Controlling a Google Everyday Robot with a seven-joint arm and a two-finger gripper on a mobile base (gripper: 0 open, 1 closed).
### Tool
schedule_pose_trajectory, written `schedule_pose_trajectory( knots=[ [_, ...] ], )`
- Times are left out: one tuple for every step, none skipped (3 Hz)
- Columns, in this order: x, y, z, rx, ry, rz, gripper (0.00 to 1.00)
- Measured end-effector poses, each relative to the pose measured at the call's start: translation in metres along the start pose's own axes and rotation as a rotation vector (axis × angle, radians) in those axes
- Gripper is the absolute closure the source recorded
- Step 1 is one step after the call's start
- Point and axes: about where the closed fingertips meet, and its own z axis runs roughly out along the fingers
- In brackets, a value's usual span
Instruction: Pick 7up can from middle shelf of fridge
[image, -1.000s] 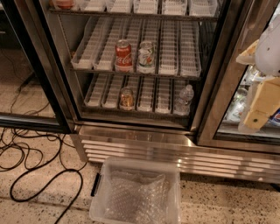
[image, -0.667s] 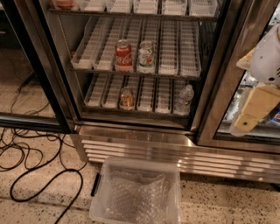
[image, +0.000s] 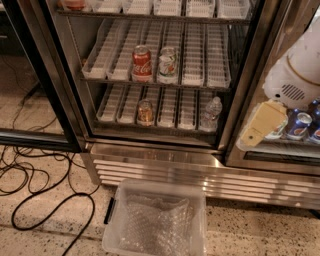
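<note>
The 7up can (image: 168, 65), whitish with a green label, stands upright near the front of the middle shelf (image: 200, 56), a wire rack with white lane dividers. A red Coca-Cola can (image: 142, 63) stands just left of it. The fridge (image: 160, 167) has its left door (image: 35, 100) swung open. My gripper (image: 261, 125), a beige part under the white arm (image: 295, 75), hangs in front of the right glass door. It is well to the right of the 7up can and lower than it.
On the rack below stand an amber-brown can (image: 145, 113) and a water bottle (image: 211, 114). Cans (image: 300, 124) sit behind the right door. A clear plastic bin (image: 157, 220) with bubble wrap lies on the floor before the fridge. Black cables (image: 45, 200) lie at left.
My gripper and arm have moved left, toward the open compartment. The cans have not moved.
</note>
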Motion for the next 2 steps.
schedule_pose_trajectory(
  knots=[
    [0.0028, 0.0048, 0.0019, -0.020, 0.016, 0.007, 0.00],
    [-0.0015, 0.0066, 0.0083, -0.027, -0.001, 0.013, 0.00]
  ],
)
